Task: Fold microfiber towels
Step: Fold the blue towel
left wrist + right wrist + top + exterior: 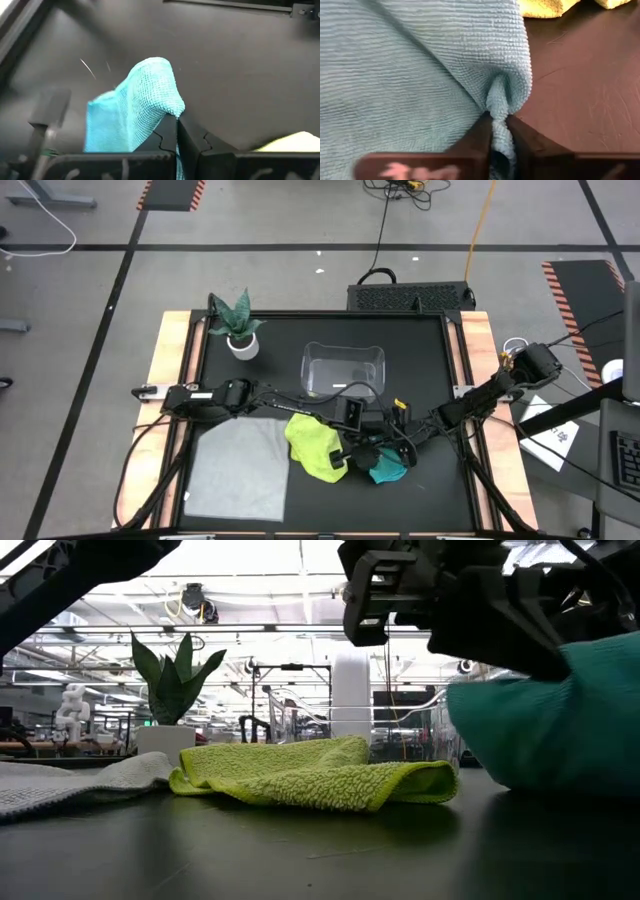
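The teal towel (pixel 388 470) sits bunched near the table's front right, with both grippers shut on it. My left gripper (pixel 177 121) reaches in from the left over the yellow-green towel (pixel 315 445), which lies crumpled on the table beside the teal one. My right gripper (pixel 498 122) comes in from the right. The light grey towel (pixel 240 465) lies spread flat at the front left, its right edge under the yellow-green towel. In the low view the teal towel (pixel 560 720) bulks up at the right below the grippers. My left gripper pinches a rounded fold of the teal towel (pixel 172 107) between its two fingertips, slanting down from the table's left. The cloth stands up in a hump beyond the fingers and drops away toward the table. My right gripper pinches a puckered fold at the teal towel's edge (pixel 498 97) between its two fingers, slanting down from the table's right. The cloth is gathered into the fingers, more than one layer. The rest spreads away beyond the fingers in slack folds.
A clear plastic bin (pixel 345 370) stands at the middle of the table's far half. A potted plant (pixel 240 330) stands at the far left. Bare dark table (pixel 430 360) lies to the bin's right and in front of the towels.
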{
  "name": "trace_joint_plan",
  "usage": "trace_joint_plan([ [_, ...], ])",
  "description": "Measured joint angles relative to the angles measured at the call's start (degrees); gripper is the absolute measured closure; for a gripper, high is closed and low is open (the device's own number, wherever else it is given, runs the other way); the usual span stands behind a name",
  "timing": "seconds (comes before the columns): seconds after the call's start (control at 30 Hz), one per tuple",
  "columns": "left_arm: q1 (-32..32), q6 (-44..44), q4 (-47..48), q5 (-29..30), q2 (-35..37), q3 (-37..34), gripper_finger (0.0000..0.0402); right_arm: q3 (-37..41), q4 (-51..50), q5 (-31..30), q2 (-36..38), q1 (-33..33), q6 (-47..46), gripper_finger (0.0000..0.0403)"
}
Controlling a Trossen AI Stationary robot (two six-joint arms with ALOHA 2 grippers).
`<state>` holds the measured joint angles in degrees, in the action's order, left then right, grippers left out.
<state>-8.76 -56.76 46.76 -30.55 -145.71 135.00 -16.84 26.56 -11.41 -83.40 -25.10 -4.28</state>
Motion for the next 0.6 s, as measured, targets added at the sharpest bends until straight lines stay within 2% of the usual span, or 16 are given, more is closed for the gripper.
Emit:
trace_joint_plan([
  [0.07, 0.0, 0.4, 0.6, 0.1, 0.1, 0.0, 0.0395, 0.0, -0.5, 1.3, 0.0, 0.2, -0.2, 0.0393],
  [0.13, 0.1, 1.0, 1.1, 0.3, 0.2, 0.0, 0.0394, 0.0, -0.6, 2.8, 0.0, 0.7, -1.2, 0.0384],
  [0.4, 0.5, 3.1, 2.9, 1.0, 0.3, 0.0, 0.0398, -0.3, -2.6, 3.9, 0.0, 3.2, -2.7, 0.0255],
  [0.5, 0.6, 3.2, 3.9, 1.0, 0.4, 0.0, 0.0398, -1.2, -5.0, 5.0, 0.1, 4.0, -1.1, 0.0222],
  [0.6, 0.6, 3.1, 4.8, 0.8, 0.5, 0.0, 0.0398, -1.7, -5.8, 8.6, 0.1, 5.3, 0.3, 0.0203],
])
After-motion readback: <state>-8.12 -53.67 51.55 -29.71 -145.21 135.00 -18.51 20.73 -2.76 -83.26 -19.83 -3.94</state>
